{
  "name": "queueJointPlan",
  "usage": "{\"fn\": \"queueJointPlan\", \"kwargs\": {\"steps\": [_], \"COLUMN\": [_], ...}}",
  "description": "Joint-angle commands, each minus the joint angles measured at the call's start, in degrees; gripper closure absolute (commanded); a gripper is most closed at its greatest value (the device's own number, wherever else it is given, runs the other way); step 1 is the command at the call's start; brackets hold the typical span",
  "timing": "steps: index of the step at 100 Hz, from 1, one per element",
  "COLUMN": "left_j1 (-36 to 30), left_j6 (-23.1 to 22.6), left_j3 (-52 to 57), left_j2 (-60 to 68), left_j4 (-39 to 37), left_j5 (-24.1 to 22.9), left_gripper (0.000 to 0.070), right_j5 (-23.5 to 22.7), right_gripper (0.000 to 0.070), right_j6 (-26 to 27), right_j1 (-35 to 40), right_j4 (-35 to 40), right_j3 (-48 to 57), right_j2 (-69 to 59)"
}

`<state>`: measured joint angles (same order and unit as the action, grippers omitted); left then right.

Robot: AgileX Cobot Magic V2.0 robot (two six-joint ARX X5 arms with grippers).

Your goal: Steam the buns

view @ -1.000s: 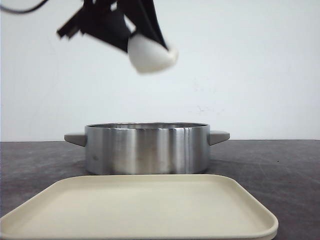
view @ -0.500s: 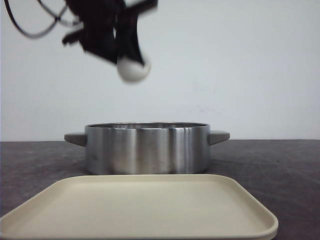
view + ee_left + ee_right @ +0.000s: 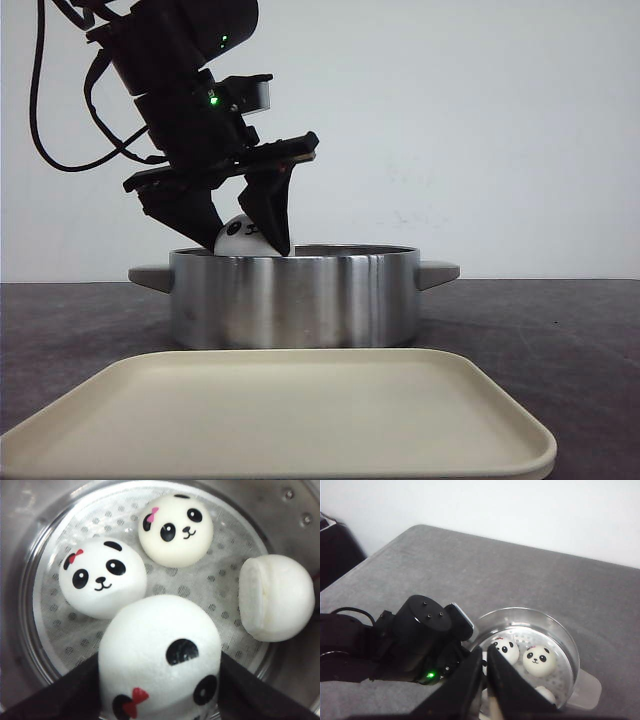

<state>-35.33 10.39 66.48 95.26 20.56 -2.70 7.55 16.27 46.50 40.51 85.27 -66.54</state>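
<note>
My left gripper [image 3: 245, 238] is letting go of a white panda bun [image 3: 237, 236] with a red bow at the rim of the steel pot [image 3: 295, 297], over the pot's left side. In the left wrist view this bun [image 3: 160, 652] sits between the black fingers [image 3: 60, 697], just above the perforated steamer liner [image 3: 220, 565]. Three more buns lie on the liner: two face up [image 3: 102, 577] [image 3: 175, 530] and one tipped on its side [image 3: 277, 597]. My right gripper [image 3: 486, 680] is shut and empty, high above the pot [image 3: 560, 630].
An empty cream tray [image 3: 280, 415] lies in front of the pot near the table's front edge. The pot has grey handles [image 3: 437, 273] on both sides. The left arm [image 3: 415, 635] shows beside the pot in the right wrist view.
My left gripper has come down with the bun from high above the pot to its rim, shifting left on the way. Pot and tray have not moved.
</note>
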Motion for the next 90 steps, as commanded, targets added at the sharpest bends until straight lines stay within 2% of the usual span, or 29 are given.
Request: {"fn": "queueJointPlan", "kwargs": {"steps": [1, 15, 25, 30, 45, 58, 63, 78, 90], "left_j1": [-0.31, -0.31, -0.31, -0.31, -0.20, 0.04, 0.04, 0.13, 0.68], "left_j6": [-0.52, -0.52, -0.52, -0.52, -0.74, -0.87, -0.33, -0.46, -0.74], "left_j3": [1.20, 1.42, 1.44, 1.64, 5.38, 9.55, 9.75, 9.73, 9.49], "left_j2": [1.09, 1.09, 1.09, 1.07, 0.74, -3.34, -6.84, -19.37, -29.14], "left_j4": [-0.35, 1.16, 2.82, 3.89, 9.79, 11.61, 10.34, 9.29, 11.74], "left_j5": [0.20, 0.24, 1.42, 1.42, 1.38, 1.38, 1.38, 1.25, -1.03], "left_gripper": [0.0333, 0.0319, 0.0108, 0.0047, 0.0053, 0.0070, 0.0107, 0.0358, 0.0553], "right_j5": [0.02, 0.02, 0.02, 0.00, 0.15, 3.48, 4.94, 6.05, 5.99], "right_gripper": [0.0693, 0.0693, 0.0693, 0.0693, 0.0693, 0.0693, 0.0692, 0.0692, 0.0692], "right_j6": [-0.63, -0.61, -0.61, -0.59, -0.74, -3.43, -3.78, -6.32, -6.82], "right_j1": [0.63, 0.63, 0.63, 0.63, 0.61, 0.63, 0.63, 0.61, 0.63], "right_j4": [-0.35, -0.20, -0.15, -0.17, -0.17, -0.24, -0.24, -2.49, -7.45], "right_j3": [0.96, 0.96, 0.96, 0.96, 0.96, 0.85, 0.85, -0.76, -4.83], "right_j2": [-0.87, -1.33, -1.75, -1.99, -2.29, -2.29, -2.29, -2.23, -2.23]}}
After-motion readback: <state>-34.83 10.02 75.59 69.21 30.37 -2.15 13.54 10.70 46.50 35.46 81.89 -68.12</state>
